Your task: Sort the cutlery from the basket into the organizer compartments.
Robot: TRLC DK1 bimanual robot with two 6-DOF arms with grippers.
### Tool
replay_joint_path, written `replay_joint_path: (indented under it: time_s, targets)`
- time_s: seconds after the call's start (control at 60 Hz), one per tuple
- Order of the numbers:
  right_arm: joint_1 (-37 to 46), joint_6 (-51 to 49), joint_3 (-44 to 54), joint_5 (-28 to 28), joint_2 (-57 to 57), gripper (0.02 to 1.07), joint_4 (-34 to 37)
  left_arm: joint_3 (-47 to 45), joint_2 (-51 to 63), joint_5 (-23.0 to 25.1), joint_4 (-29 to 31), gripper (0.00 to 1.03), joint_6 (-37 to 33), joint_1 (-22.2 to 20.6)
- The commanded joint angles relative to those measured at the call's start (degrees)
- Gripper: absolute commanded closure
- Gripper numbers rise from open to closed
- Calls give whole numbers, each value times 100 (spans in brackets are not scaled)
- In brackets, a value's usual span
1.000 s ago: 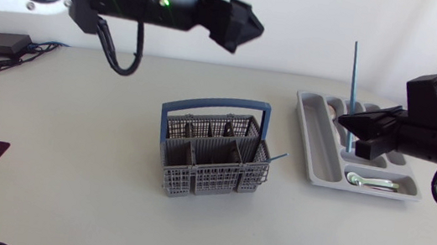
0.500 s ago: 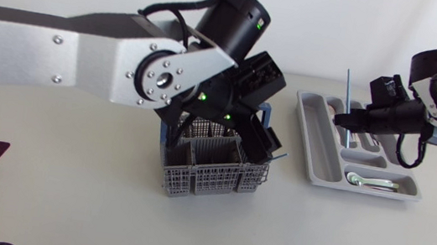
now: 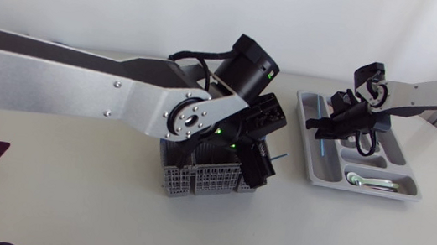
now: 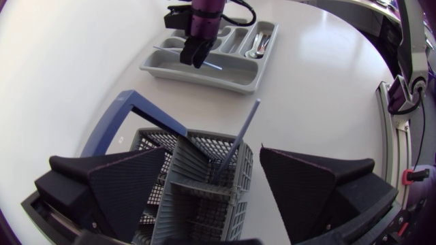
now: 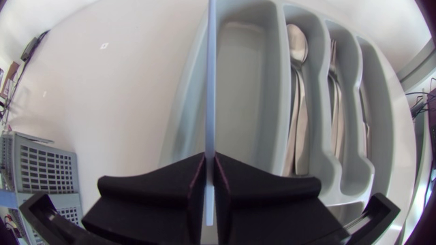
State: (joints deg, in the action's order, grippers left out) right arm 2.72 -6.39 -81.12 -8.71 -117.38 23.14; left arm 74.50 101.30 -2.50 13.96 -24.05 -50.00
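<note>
My right gripper (image 5: 210,158) is clamped on a thin blue stick (image 5: 210,82), perhaps a chopstick, over the long compartment of the organizer (image 5: 278,88), while my left gripper (image 4: 214,155) hangs with fingers wide apart over the basket (image 4: 197,204), where a second blue stick (image 4: 240,136) leans.

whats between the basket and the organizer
Bare table, apart from a blue stick leaning out of the basket toward the organizer; the left wrist view shows it best.

My left pincer (image 3: 257,163) is down at the grey basket (image 3: 194,179). My right pincer (image 3: 322,125) has a blue stick (image 3: 323,145) at the long slot of the grey tray (image 3: 324,172). A spoon (image 3: 367,181) lies in the tray.
</note>
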Motion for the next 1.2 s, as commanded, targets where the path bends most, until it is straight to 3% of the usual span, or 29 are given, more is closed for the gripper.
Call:
replay_joint_path:
  time_s: [0.0, 0.15, 0.3, 0.367, 0.467, 0.65, 0.9, 1.133, 1.183]
  targets:
    - [0, 130, -211, 36, -329, 102, 130, -164, 101, -57, -139, 7, -161, -72]
    - [27, 173, -325, 27, -470, 97, 226, -181, 215, -66, -315, 7, -196, -107]
    - [9, 182, -44, 106, -268, 59, 51, -260, 285, -189, -657, 7, -346, -168]
    - [-26, 147, 184, 221, -30, 47, -81, -331, 321, -198, -842, 7, -390, -186]
    - [-88, 77, 501, 256, 295, 40, -204, -419, 347, -198, -1062, 8, -434, -239]
    - [-184, -37, 1186, 291, 928, 34, -485, -577, 356, -198, -1527, 29, -495, -344]
    - [-202, -213, 2144, 291, 1895, 32, -723, -533, 496, -198, -1712, 73, -486, -414]
    - [-281, -319, 2698, 273, 2580, 27, -775, -524, 584, -198, -1721, 85, -477, -458]
    - [-307, -319, 2821, 273, 2729, 26, -784, -507, 602, -198, -1721, 92, -477, -458]
